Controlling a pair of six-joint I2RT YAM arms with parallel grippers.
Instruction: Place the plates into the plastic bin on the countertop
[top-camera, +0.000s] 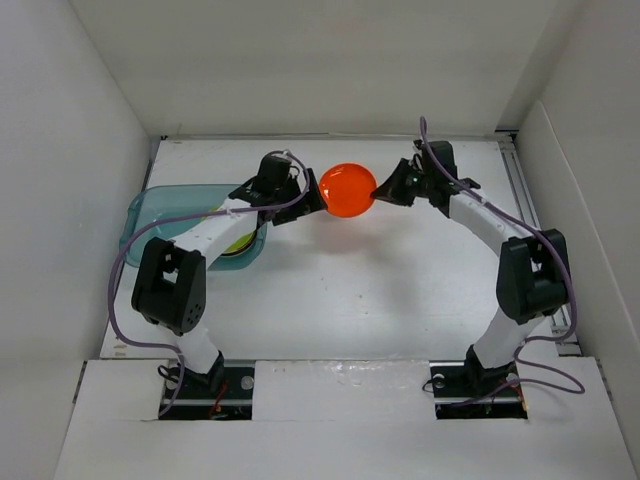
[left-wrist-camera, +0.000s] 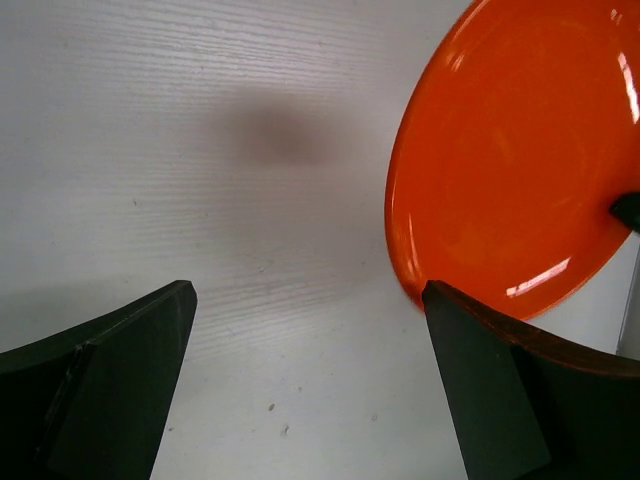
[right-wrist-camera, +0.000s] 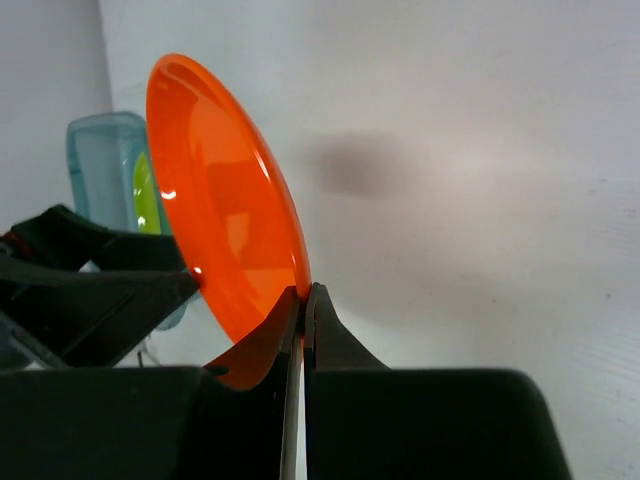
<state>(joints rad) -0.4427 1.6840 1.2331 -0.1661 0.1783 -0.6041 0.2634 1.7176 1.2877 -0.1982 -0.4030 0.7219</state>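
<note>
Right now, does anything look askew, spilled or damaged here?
Nothing spilled or damaged. One oddity: the orange plate is off the countertop, pinched only at its rim by the shut right pincer, the open left pincer beside it.

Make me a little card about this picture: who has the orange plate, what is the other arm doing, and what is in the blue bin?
orange plate: pinched by its rim, up between the two arms
right tool: shut on the plate's edge
left tool: open, right next to the plate's other side
plastic bin: at the left of the countertop
in the bin: a lime green plate
</note>
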